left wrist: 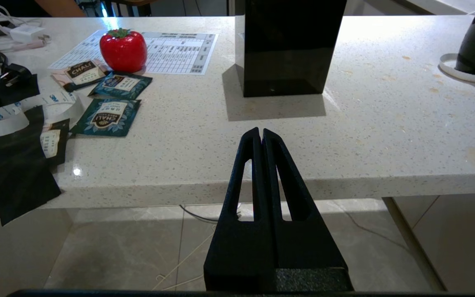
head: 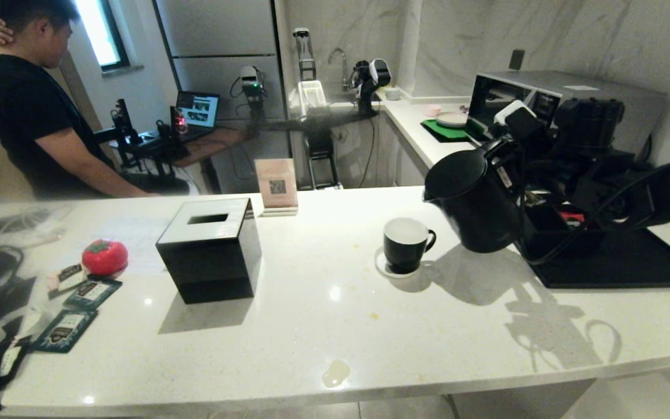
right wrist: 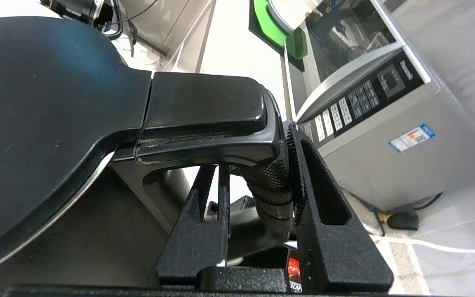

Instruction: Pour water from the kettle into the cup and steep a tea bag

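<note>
The black kettle (head: 474, 203) hangs above the counter, tilted with its spout toward the cup (head: 406, 244), a little up and to the right of it. My right gripper (head: 512, 148) is shut on the kettle's loop handle (right wrist: 268, 181), and the lid (right wrist: 35, 103) fills the right wrist view. No water stream shows. The black cup with its white inside stands on a white coaster (left wrist: 452, 68). Several tea bag sachets (head: 92, 291) lie at the counter's left end. My left gripper (left wrist: 261, 132) is shut and empty, parked above the level of the counter's front edge.
A black cube tissue box (head: 210, 247) stands left of the cup, and a red strawberry-shaped object (head: 104, 256) lies beyond it. A black tray (head: 620, 262) lies under my right arm. A steel oven (head: 573, 96) stands behind it. A person (head: 27, 105) sits at the far left.
</note>
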### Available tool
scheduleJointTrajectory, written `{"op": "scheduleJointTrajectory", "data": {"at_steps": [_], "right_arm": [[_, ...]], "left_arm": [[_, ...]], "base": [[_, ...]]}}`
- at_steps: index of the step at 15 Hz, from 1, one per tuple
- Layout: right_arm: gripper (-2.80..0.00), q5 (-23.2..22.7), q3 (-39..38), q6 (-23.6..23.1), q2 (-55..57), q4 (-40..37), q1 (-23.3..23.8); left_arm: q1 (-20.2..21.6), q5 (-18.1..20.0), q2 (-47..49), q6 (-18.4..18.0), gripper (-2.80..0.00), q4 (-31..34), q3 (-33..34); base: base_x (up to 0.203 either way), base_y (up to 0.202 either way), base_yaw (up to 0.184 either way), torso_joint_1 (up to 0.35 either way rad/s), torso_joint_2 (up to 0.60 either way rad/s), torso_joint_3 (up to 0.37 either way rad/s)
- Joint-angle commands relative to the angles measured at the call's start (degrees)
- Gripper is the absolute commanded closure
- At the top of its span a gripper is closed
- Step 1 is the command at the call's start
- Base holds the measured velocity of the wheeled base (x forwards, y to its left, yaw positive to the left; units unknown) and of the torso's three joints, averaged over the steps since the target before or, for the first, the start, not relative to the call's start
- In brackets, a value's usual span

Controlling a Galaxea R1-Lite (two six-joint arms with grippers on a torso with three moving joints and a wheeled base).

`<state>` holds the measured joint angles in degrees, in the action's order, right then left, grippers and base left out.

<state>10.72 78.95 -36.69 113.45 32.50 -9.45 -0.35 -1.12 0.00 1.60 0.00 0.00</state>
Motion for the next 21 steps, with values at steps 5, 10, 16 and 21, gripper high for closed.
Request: {"op": "scheduleJointTrajectory", "data": {"at_steps": [5,10,16,21], "right_arm": [[0.0,-0.2,0.0,-2.0,0.2,0.5,-1.0],[0.0,-2.7,0.0,-6.1,1.3,4.6,-1.2],[0.0,-5.2,0.0,-9.0,1.3,6.1,-1.2],[0.0,-6.7,-0.4,-11.0,1.3,7.7,-1.4]], "left_arm": [[0.0,0.0,0.1,0.1,0.0,0.0,0.0],[0.0,0.0,0.1,0.0,0.0,0.0,0.0],[0.0,-0.1,0.1,0.1,0.0,0.0,0.0],[0.0,0.0,0.1,0.1,0.0,0.0,0.0]], "base": [[0.0,0.0,0.0,0.0,0.0,0.0],[0.0,0.0,0.0,0.0,0.0,0.0],[0.0,0.0,0.0,0.0,0.0,0.0],[0.0,0.0,0.0,0.0,0.0,0.0]]}}
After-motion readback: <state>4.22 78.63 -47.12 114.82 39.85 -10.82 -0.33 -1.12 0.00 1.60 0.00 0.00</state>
